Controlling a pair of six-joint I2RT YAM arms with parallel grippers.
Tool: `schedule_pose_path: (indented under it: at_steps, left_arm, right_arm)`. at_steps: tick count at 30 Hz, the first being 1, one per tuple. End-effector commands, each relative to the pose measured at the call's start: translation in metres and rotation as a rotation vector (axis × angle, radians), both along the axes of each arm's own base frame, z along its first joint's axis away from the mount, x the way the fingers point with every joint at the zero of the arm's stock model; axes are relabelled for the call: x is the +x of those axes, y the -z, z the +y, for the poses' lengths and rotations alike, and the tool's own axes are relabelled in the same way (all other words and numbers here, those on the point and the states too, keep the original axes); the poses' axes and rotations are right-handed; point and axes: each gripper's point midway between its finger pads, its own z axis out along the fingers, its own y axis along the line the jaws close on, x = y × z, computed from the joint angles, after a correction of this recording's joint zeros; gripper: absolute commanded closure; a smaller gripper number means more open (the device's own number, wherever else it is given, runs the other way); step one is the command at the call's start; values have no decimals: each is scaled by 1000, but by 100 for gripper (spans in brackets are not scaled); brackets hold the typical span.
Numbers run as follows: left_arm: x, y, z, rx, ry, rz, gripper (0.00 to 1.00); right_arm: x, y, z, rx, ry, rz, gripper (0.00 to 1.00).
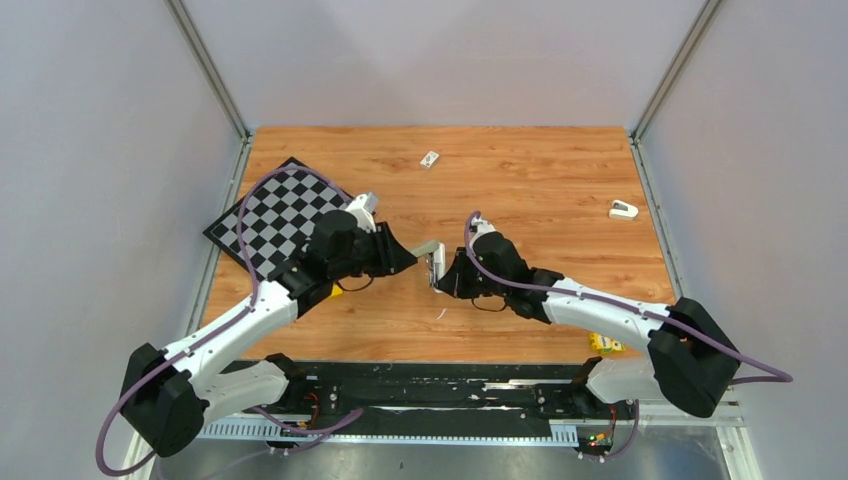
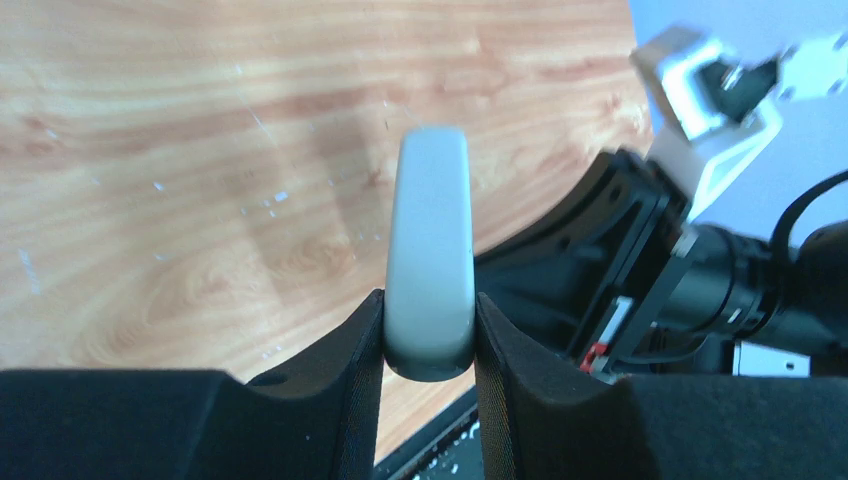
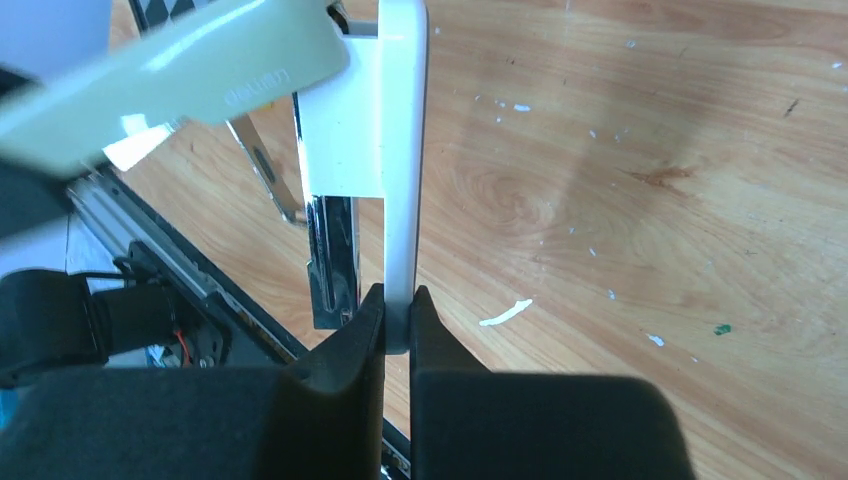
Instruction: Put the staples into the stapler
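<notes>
– While the black-and-white checkered board [image 1: 268,225] lies at the left of the wooden worktop [image 1: 540,170], what does the left claw [image 1: 408,257] grip?
– It is clenched on the rounded grey top arm [image 2: 430,240] of the slim grey-and-white hinged stapler [image 1: 433,262], held off the wood mid-worktop.
– And the right claw [image 1: 448,278]?
– Pinched tight on the stapler's white base [image 3: 403,150], with the shiny metal channel [image 3: 333,250] just beside it and the top arm swung apart.
</notes>
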Motion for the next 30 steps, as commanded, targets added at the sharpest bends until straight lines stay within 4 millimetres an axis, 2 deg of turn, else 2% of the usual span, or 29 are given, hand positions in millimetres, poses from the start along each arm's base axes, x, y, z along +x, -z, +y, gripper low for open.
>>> schedule_pose_path:
  at_steps: [1, 4, 8, 13, 18, 20, 24, 27, 30]
  left_arm:
    - [32, -30, 23, 57, -94, -113, 97]
    - [47, -36, 33, 103, -142, -150, 100]
    - [69, -33, 43, 156, -222, -188, 98]
    - [80, -21, 31, 127, -210, -186, 97]
    - [81, -5, 26, 134, -186, -158, 94]
    - [79, -5, 25, 125, -174, -155, 86]
    - [72, -9, 24, 101, -162, -159, 62]
    - [67, -7, 25, 96, -152, -154, 44]
    - [61, 1, 27, 101, -148, -141, 36]
  right_arm:
    - [-27, 4, 8, -7, -194, -23, 100]
    - [-42, 9, 14, -8, -288, -14, 100]
    - [-64, 11, 25, 8, -388, 0, 100]
    - [-82, 7, 41, 20, -466, -12, 100]
    - [-82, 8, 44, 29, -451, -6, 100]
    - [-75, 13, 40, 2, -384, 18, 100]
    - [-57, 24, 32, -15, -215, 133, 100]
    - [-43, 18, 36, 14, -141, 152, 100]
    - [-31, 7, 41, 44, -93, 144, 100]
